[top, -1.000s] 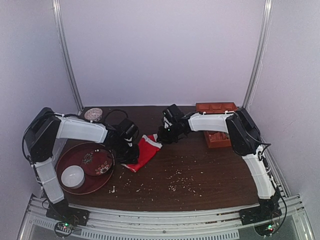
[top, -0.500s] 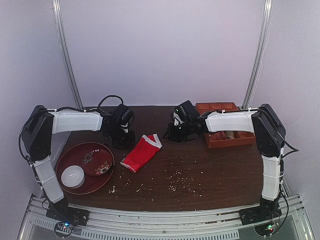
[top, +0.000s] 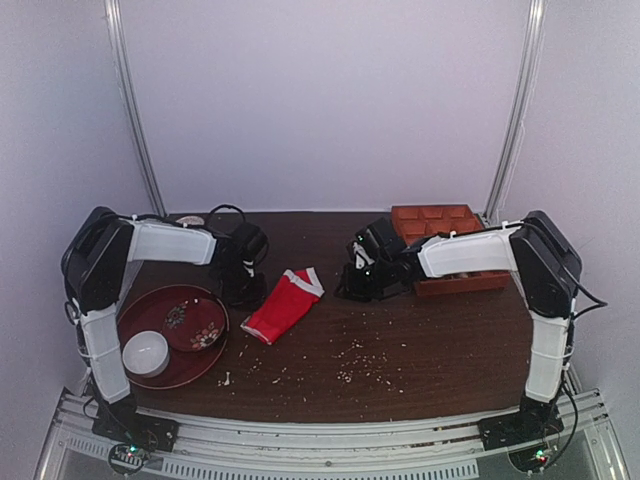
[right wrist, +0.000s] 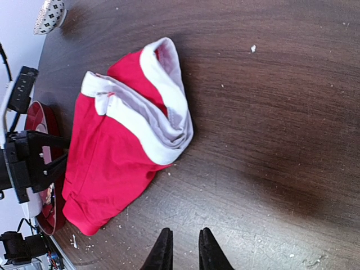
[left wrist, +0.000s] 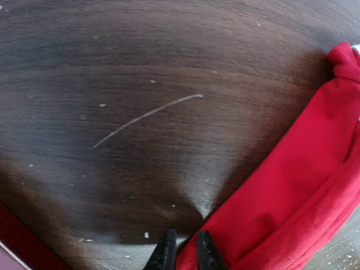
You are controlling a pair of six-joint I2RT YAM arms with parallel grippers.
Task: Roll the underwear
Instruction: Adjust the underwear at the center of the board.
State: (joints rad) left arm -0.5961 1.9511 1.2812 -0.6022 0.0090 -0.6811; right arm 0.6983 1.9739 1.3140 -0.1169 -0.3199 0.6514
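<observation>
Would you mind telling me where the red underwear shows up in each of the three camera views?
Top external: the underwear lies left of centre on the table.
Left wrist: the underwear fills the lower right.
Right wrist: the underwear sits left of centre, with its white waistband toward the top.
Shared landmark: the red tray, seen beside the underwear in every view.

Both arms are drawing back from the underwear. The left pincer, a second ago on its near-left end, is now standing apart at its left. The right pincer is retreating rightward from the waistband end toward the reddish-brown box, leaving the cloth lying free on the desk.
</observation>
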